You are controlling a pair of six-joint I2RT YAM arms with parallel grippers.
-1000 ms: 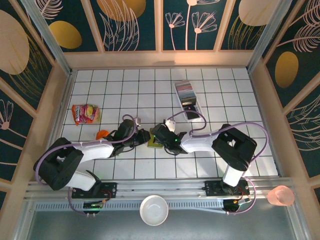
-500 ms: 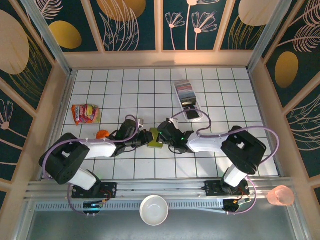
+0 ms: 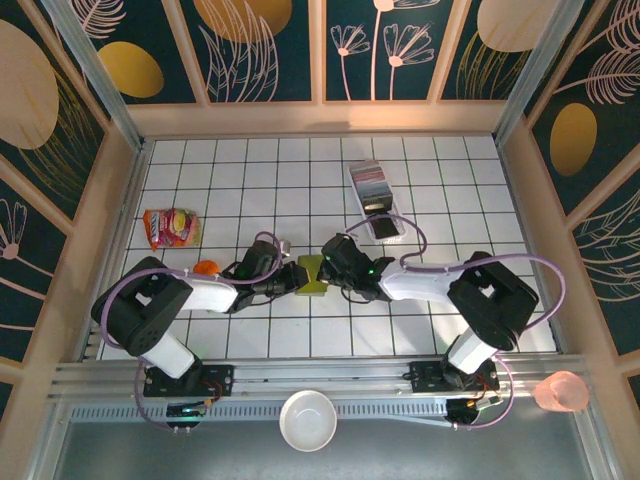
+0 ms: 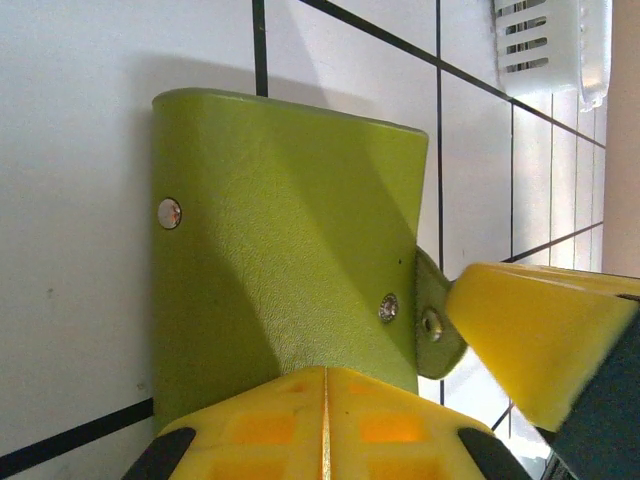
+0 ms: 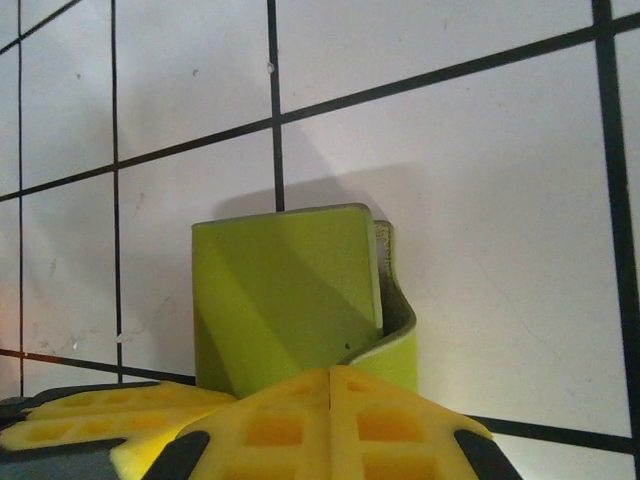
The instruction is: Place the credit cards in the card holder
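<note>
Inventory of the cell as I logged it from my remote station

1. card holder [image 3: 312, 277]: olive-green. It was over the white tiled table [image 3: 230, 180] near the middle, between the two arms. Through the left wrist camera I saw its outer face held upright, with two metal snaps showing and its snap tab [image 4: 436, 330] sticking out at one side.

2. left gripper [image 3: 293, 278]: its yellow fingers [image 4: 260, 430] were pressed together with no gap I could see, nipped onto one edge of the card holder.

3. right gripper [image 3: 331, 272]: it was closed tight and met the card holder from the opposite side. In the left wrist camera, one of its fingers sat over the end of the snap tab. In its own camera, the folded edge of the card holder ran in under its pads [image 5: 400, 430] – I logged it as gripping the tab end.

4. credit cards [image 3: 367, 180]: a grey-pink striped row standing on edge in the far end of a long white slotted basket, toward the back right and well apart from the card holder.

5. Sundries – a red and green snack packet [image 3: 171, 227] at the left, a small orange object [image 3: 205, 268] beside the left arm, a white bowl [image 3: 307, 420] on the near ledge between the bases, and a pink cup [image 3: 560, 392] at the near right corner
</note>
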